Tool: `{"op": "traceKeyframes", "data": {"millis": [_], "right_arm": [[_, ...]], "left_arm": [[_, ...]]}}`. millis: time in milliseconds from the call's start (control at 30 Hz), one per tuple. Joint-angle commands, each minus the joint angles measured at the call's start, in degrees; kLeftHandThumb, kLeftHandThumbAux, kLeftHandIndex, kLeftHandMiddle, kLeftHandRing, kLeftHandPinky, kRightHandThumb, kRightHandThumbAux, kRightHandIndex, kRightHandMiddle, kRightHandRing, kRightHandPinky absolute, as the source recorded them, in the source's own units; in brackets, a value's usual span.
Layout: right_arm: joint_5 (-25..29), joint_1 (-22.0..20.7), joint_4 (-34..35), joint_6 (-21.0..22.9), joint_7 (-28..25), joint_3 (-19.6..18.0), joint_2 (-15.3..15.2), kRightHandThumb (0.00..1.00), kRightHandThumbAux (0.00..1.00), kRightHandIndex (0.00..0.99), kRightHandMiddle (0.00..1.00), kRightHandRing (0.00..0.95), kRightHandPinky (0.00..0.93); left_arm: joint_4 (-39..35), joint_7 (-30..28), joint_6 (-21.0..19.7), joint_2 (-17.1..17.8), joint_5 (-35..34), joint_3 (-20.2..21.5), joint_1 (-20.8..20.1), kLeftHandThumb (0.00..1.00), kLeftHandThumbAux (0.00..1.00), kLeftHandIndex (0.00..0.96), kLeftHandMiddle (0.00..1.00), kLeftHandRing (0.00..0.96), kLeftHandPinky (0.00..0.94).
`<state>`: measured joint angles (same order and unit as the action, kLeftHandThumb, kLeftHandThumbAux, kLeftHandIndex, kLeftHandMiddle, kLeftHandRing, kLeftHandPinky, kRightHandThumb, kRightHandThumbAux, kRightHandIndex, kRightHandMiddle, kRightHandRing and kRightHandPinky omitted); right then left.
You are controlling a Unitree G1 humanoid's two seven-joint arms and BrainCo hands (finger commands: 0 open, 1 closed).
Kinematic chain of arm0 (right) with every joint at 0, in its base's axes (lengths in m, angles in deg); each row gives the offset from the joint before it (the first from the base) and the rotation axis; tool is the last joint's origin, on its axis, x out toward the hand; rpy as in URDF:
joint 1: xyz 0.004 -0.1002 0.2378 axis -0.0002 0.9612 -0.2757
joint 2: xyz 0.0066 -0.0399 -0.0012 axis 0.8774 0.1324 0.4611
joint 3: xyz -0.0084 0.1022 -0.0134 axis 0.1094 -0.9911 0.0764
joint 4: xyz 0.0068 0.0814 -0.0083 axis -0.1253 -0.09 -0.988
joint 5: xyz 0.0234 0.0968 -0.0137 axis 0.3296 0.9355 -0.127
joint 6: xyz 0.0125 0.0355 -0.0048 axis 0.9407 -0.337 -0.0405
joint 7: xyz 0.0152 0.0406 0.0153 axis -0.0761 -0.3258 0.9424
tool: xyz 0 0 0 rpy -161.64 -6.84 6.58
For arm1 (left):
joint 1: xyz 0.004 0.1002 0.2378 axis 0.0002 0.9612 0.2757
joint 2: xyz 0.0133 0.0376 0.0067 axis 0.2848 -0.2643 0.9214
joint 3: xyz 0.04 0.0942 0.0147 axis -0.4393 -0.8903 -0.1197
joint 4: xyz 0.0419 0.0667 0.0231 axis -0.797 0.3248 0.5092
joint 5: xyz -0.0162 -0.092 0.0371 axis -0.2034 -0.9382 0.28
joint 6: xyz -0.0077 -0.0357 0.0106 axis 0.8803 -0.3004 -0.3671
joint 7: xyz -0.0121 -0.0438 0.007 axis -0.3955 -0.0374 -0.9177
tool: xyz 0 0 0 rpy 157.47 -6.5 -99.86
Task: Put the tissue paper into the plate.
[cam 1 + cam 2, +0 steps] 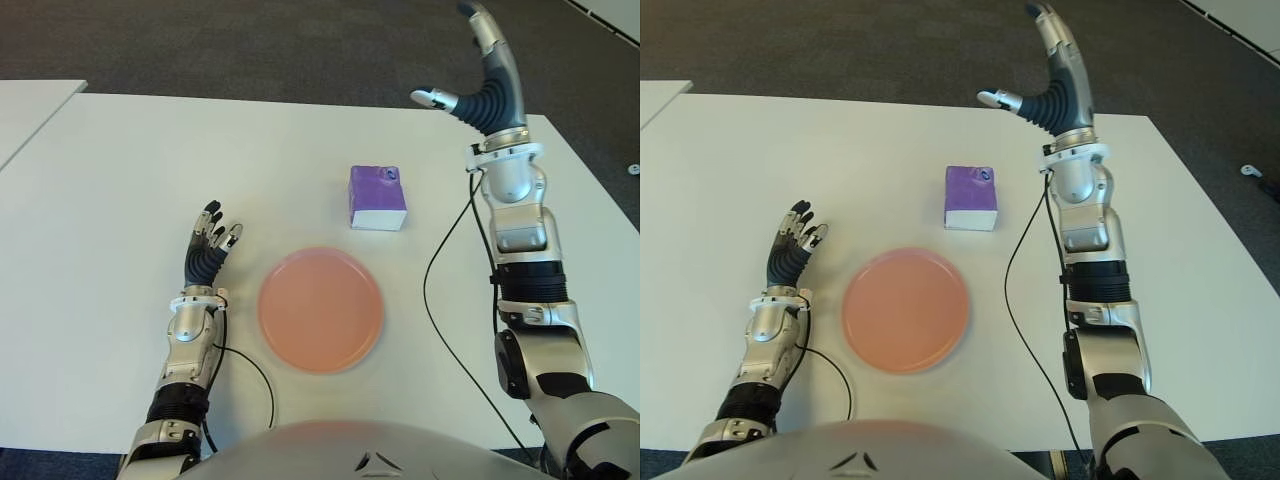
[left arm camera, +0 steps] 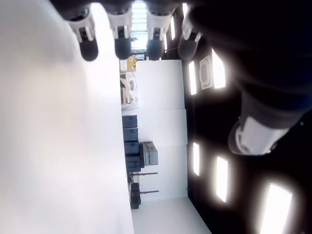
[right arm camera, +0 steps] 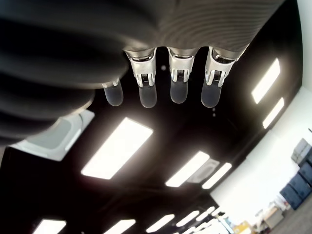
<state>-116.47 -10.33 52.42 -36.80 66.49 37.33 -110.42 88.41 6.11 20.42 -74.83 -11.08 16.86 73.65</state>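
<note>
A purple tissue packet (image 1: 377, 197) with a white front edge lies on the white table (image 1: 120, 180), just beyond the plate. The pink round plate (image 1: 320, 309) sits near the table's front edge and holds nothing. My right hand (image 1: 478, 60) is raised well above the table, to the right of and beyond the packet, its fingers (image 3: 178, 83) stretched straight with nothing in them. My left hand (image 1: 212, 240) shows to the left of the plate, fingers (image 2: 122, 41) extended and spread, holding nothing.
A second white table (image 1: 25, 110) borders the far left. Dark carpet (image 1: 250, 40) lies beyond the table's far edge. Black cables (image 1: 435, 290) run along both forearms; the right one hangs over the table beside the plate.
</note>
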Motion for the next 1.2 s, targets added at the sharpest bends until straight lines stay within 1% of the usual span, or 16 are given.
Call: {"op": "traceKeyframes", "data": {"millis": [33,100,133,167,200,267,300,400,533,633,767,967,1200], "right_arm": [[-7.09,-6.7,-10.95,-2.64,3.87,7.05,0.32,0.516,0.498,0.0,0.0,0.0,0.0],[-9.37,-8.69,-17.24,-4.6,6.4,9.94,0.83,0.475,0.495,0.0,0.0,0.0,0.0],[-9.81,-9.3,-19.1,-5.28,7.18,10.69,0.95,0.464,0.493,0.0,0.0,0.0,0.0],[-10.4,-9.9,-21.53,-6.83,6.08,12.59,1.1,0.448,0.422,0.0,0.0,0.0,0.019],[-9.81,-9.84,-22.63,-9.32,2.88,14.0,0.22,0.428,0.426,0.0,0.0,0.0,0.015],[-9.01,-9.9,-24.84,-13.13,-0.62,15.97,-1.02,0.355,0.416,0.0,0.0,0.0,0.006],[-8.76,-10.0,-25.76,-14.35,-1.01,16.39,-1.39,0.329,0.406,0.0,0.0,0.0,0.004],[-9.84,-11.11,-31.35,-18.15,-0.27,18.57,-1.73,0.282,0.377,0.0,0.0,0.0,0.001],[-11.71,-12.89,-35.75,-20.51,0.76,21.05,-1.82,0.253,0.356,0.0,0.0,0.0,0.0],[-13.47,-14.03,-39.2,-21.76,1.93,22.86,-1.93,0.235,0.345,0.0,0.0,0.0,0.0],[-16.07,-16.21,-45.86,-22.13,4.99,25.63,-1.35,0.224,0.334,0.0,0.0,0.0,0.0],[-18.25,-18.41,-50.39,-21.11,8.07,28.32,-1.15,0.231,0.327,0.0,0.0,0.0,0.0],[-19.43,-19.96,-54.67,-19.23,10.51,30.37,-0.81,0.25,0.325,0.0,0.0,0.0,0.0]], "left_arm": [[1.36,0.8,-1.67,-0.36,0.82,-0.35,1.42,0.0,0.564,0.0,0.0,0.0,0.0],[1.34,0.87,-1.77,-0.36,0.94,-0.34,1.4,0.0,0.562,0.0,0.0,0.0,0.0],[1.33,0.88,-1.79,-0.36,0.98,-0.33,1.39,0.0,0.562,0.0,0.0,0.0,0.0],[1.34,0.93,-1.86,-0.36,1.04,-0.33,1.36,0.0,0.561,0.0,0.0,0.0,0.0],[1.33,0.97,-1.88,-0.38,1.11,-0.35,1.37,0.0,0.56,0.0,0.0,0.0,0.0],[1.38,0.99,-1.85,-0.4,1.18,-0.37,1.36,0.0,0.556,0.0,0.0,0.0,0.0],[1.39,1.0,-1.8,-0.43,1.22,-0.38,1.37,0.0,0.555,0.0,0.0,0.0,0.0],[1.67,0.87,-1.46,-0.39,1.28,-0.4,1.23,0.0,0.551,0.0,0.0,0.0,0.0],[1.5,0.93,-1.31,-0.49,1.45,-0.39,1.29,0.0,0.55,0.0,0.0,0.0,0.0],[1.29,1.02,-1.32,-0.64,1.48,-0.35,1.4,0.0,0.553,0.0,0.0,0.0,0.0],[1.03,0.91,-1.51,-0.89,1.04,-0.25,1.53,0.0,0.558,0.0,0.0,0.0,0.0],[1.08,0.7,-1.49,-1.05,0.47,-0.06,1.63,0.0,0.57,0.0,0.0,0.0,0.0],[1.14,0.6,-1.62,-1.0,0.25,0.0,1.74,0.0,0.58,0.0,0.0,0.0,0.0]]}}
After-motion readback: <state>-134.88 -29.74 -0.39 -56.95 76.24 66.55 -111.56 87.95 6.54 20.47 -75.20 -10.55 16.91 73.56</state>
